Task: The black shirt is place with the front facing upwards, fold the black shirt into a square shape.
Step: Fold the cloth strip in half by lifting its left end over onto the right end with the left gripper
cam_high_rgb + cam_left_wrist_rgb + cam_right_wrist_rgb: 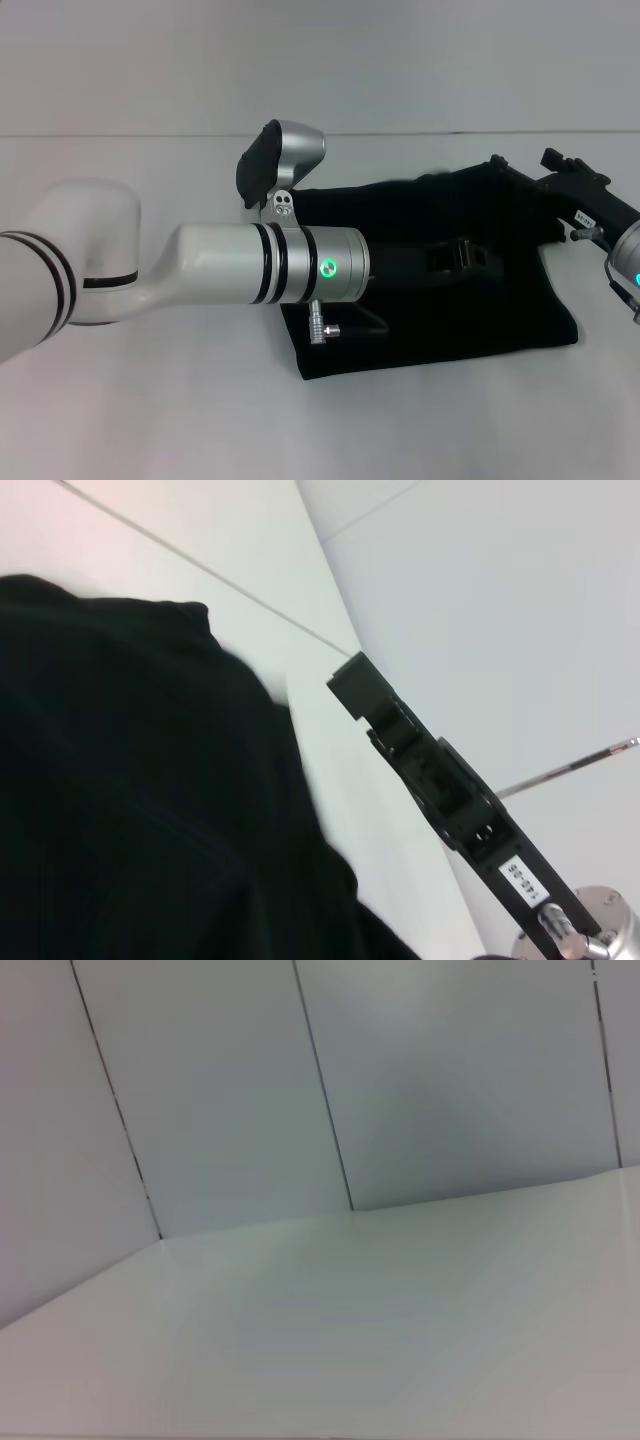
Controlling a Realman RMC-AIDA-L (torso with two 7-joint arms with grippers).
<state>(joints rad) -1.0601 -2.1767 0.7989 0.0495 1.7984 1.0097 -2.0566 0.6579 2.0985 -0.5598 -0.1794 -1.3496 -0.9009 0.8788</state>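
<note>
Currently flat on the white table (200, 420): black shirt (480, 320), lying as a rough dark rectangle right of centre in the head view. No lettering or neck label visible on the exposed cloth.

Head view:
- Left arm (250, 265) reaching across from the left, low over the near left part of the shirt, with a green light on its wrist.
- Left gripper (458, 258) out over the middle of the shirt, black against black cloth. Spread or pressed together: cannot tell.
- Right gripper (555, 170) entering from the right edge, pointing at the far right corner of the shirt, where the cloth rises to a small peak. Contact with the cloth not readable from this angle.

Left wrist view:
- Shows the shirt close up as a dark rumpled mass filling one side.
- Shows the right gripper farther off, white label on its body, with a strip of bare table between its tip and the edge of the cloth.
- Nothing seen held at that tip. Fingers spread.

Right wrist view:
- Shows only bare table and pale wall panels (220, 1090) with dark seams.
- No shirt and no gripper in it.
</note>
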